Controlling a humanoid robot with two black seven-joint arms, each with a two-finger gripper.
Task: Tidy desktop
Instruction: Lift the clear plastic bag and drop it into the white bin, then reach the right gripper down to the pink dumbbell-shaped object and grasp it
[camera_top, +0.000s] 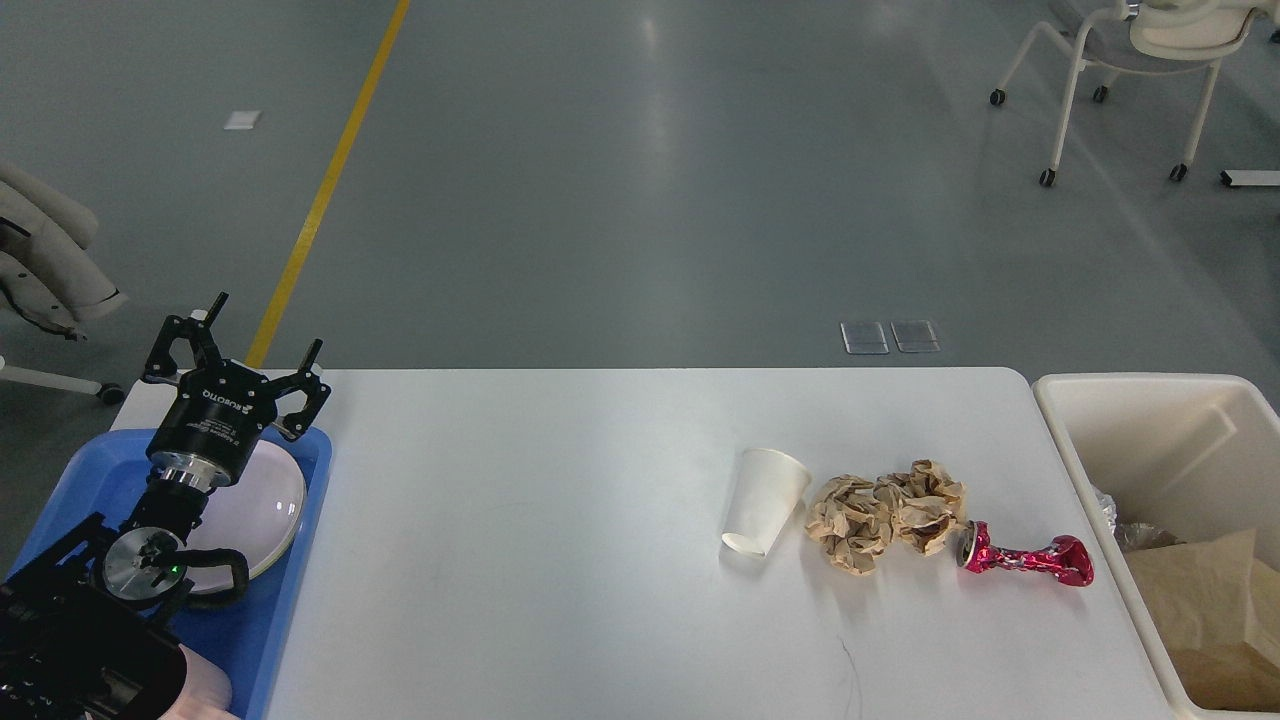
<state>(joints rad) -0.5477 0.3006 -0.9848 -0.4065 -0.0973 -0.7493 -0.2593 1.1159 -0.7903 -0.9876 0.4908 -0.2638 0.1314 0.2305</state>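
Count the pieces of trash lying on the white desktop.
3, in a row on the right part of the desktop: a tipped white paper cup, crumpled brown paper beside it, then a crushed red can nearest the bin.

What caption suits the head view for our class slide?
Open left gripper over a blue tray; paper cup, crumpled brown paper and crushed red can await on the desktop.

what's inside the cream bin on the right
In the bin, crumpled brown paper lies at the near end, with a bit of silver foil beside the left wall. The far end looks bare. Whatever lies under the paper is covered.
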